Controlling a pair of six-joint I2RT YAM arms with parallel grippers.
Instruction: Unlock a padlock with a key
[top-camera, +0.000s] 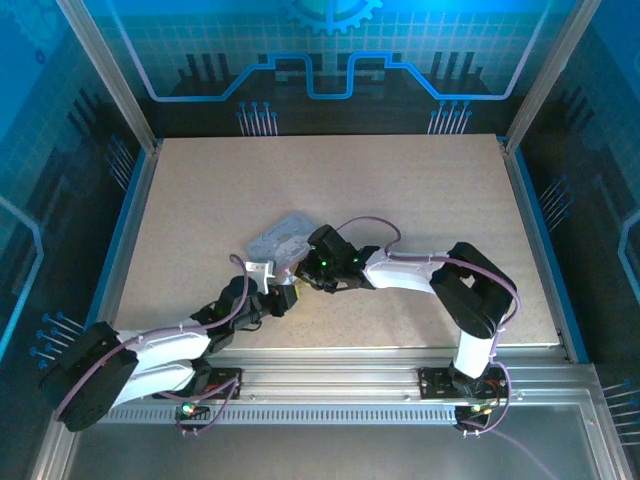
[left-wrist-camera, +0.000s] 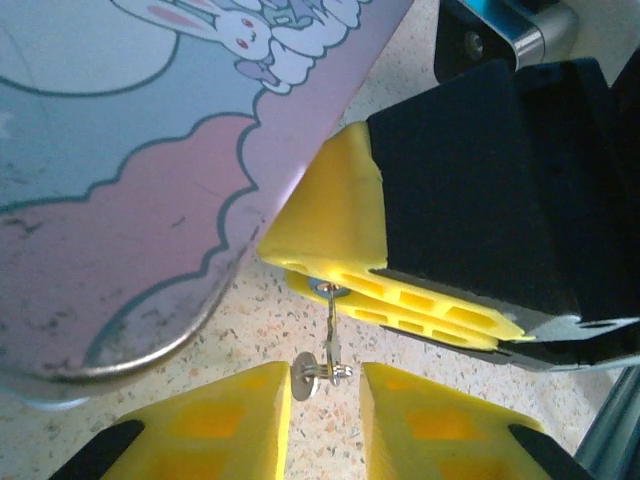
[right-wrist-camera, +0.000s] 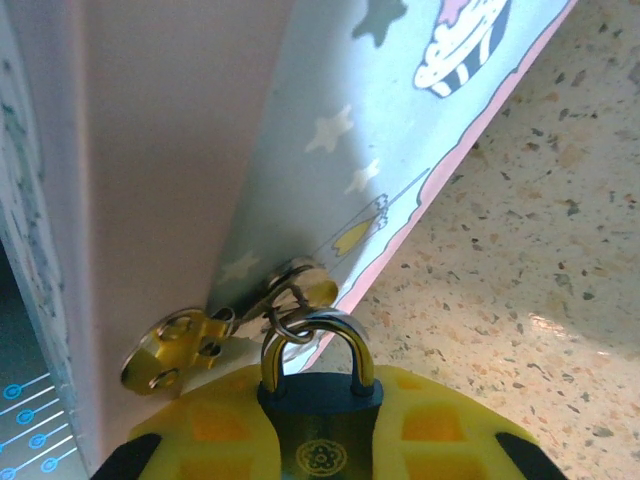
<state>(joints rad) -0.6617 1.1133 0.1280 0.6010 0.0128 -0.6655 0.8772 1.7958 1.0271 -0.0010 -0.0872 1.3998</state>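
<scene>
Padlock (right-wrist-camera: 320, 445) sits clamped in the right gripper (right-wrist-camera: 322, 400), hooked to the tin (right-wrist-camera: 180, 150) (by its shackle). Key (left-wrist-camera: 329, 335) stands between the left gripper (left-wrist-camera: 326, 405) fingers; grip unclear.

No word or number can be read. The padlock (right-wrist-camera: 320, 440) carries a small round stamped emblem (right-wrist-camera: 320, 458) with no legible letters; the tin (right-wrist-camera: 420, 110) bears drawn stars.

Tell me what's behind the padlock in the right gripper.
The tin stands behind the padlock, its brass hasp joined at the shackle. The right gripper covers the padlock's lower body.
</scene>
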